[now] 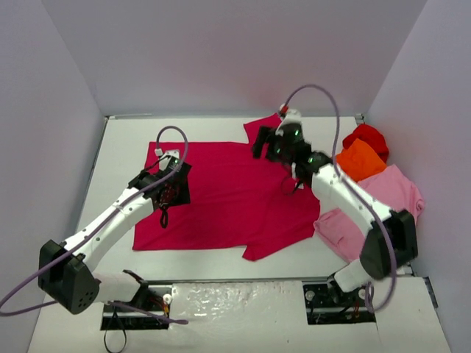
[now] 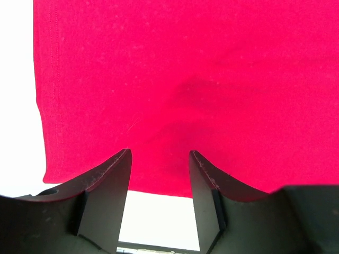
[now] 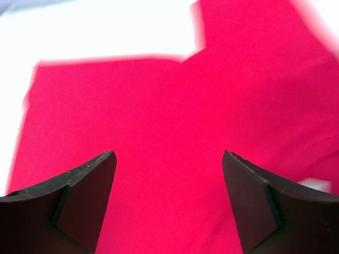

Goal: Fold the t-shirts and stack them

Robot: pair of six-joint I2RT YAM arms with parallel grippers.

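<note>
On the white table (image 1: 118, 169), a raspberry-red short-sleeved cloth t-shirt (image 1: 228, 198) lay spread flat. Its stitched hem formed the left edge. One sleeve pointed to the far side and the other to the near side.

The left gripper (image 1: 171, 193) hung over the shirt just inside that hem edge. In the left wrist view its black fingers (image 2: 108, 174) stood moderately apart with nothing between them. Beneath them was the red cloth (image 2: 185, 79), whose straight edge ran close by, and past it a strip of bare table.

The right gripper (image 1: 263, 145) hovered above the shirt's far side, close to the far sleeve. In its own view the jaws gaped wide and held nothing, with the shirt (image 3: 159, 106) blurred below them (image 3: 167, 153).

Bare table lay left of the hem, beyond the shirt's far edge, and in a narrower band along its near edge, before the arm bases. The shirt's right side was crowded. A pale pink cloth t-shirt (image 1: 383, 202) lay rumpled just beside the right edge; whether it touched could not be told. An orange cloth t-shirt (image 1: 360, 158) was bunched on the pink one's far part. A bright red cloth t-shirt (image 1: 368, 136) was heaped beyond the orange one, near the right wall. The right arm stretched across the gap between the raspberry shirt and this pile.
</note>
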